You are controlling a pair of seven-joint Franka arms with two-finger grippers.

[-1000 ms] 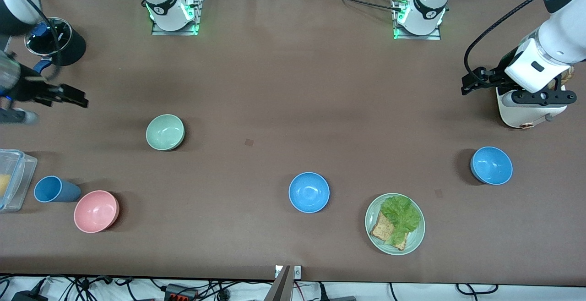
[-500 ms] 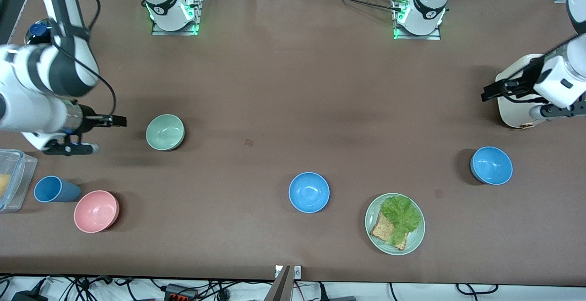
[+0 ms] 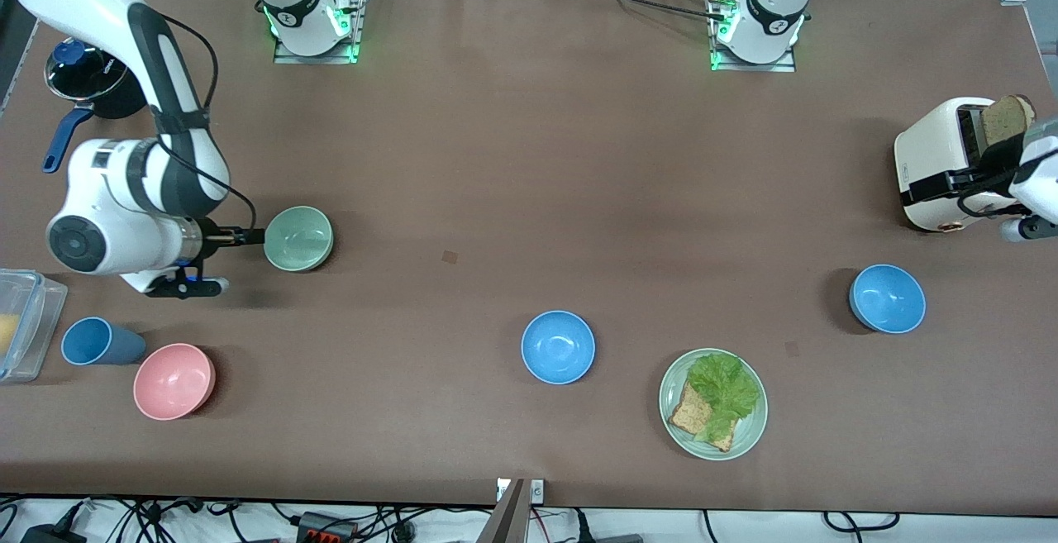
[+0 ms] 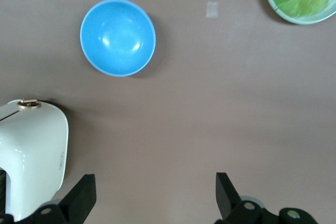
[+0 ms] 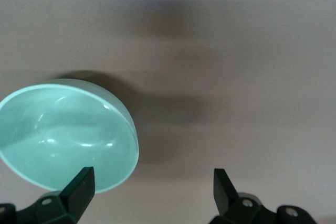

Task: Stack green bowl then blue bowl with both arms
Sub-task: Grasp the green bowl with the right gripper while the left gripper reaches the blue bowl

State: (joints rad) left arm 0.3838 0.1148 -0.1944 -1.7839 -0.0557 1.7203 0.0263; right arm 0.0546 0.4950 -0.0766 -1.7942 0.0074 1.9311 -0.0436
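My right gripper (image 5: 149,195) hovers at the small glossy sage-green bowl (image 3: 298,238), left of centre in the front view on the brown bench (image 3: 512,171), fingers (image 5: 81,184) spread wide and empty. It looks light, stiff and thin-walled; I judge the rim the only handhold, one finger inside, one outside. My left gripper (image 4: 152,198), fingers also apart, hangs by the white toaster (image 3: 942,167) at the right edge, near a glossy sky-blue bowl (image 4: 117,37), likely slippery.

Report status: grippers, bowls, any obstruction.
Right gripper open, beside green bowl. Left gripper open, by toaster, above blue bowl. Nothing stacked, nothing blocking.
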